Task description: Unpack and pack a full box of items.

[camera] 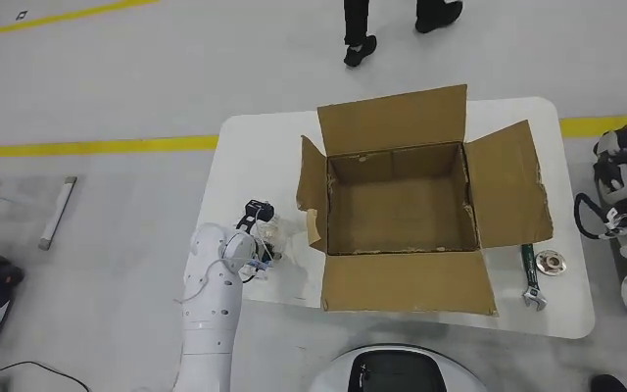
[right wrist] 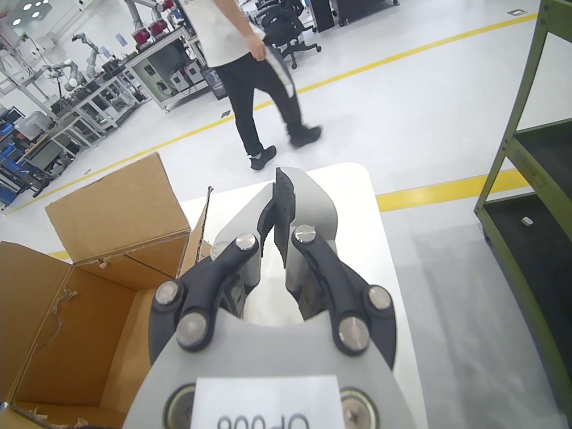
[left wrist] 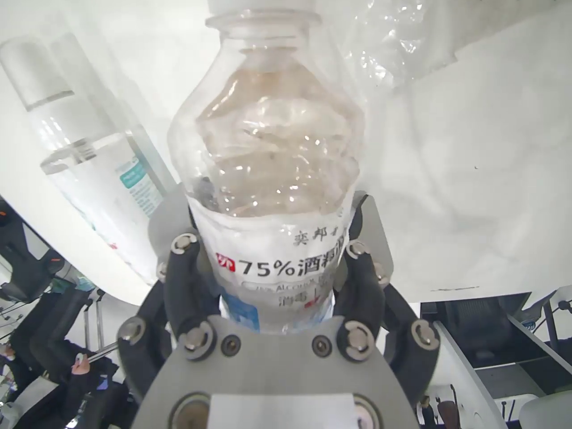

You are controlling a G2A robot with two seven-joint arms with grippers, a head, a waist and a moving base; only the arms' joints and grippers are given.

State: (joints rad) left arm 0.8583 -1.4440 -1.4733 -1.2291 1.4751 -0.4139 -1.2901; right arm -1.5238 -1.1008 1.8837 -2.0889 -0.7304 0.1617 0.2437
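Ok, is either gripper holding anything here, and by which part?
The left gripper holds a clear plastic bottle, clamped on both sides of its labelled lower body. The right gripper is shut and holds nothing.

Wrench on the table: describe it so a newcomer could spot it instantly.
Find the open box on the white table. On the robot's right of it lies the wrench, beside a round metal disc. It is the long one, with a dark green handle and a silver head.

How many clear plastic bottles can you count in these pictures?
2: the held bottle sits clamped in the left gripper; the second bottle is close beside it on the table. Others may be hidden.
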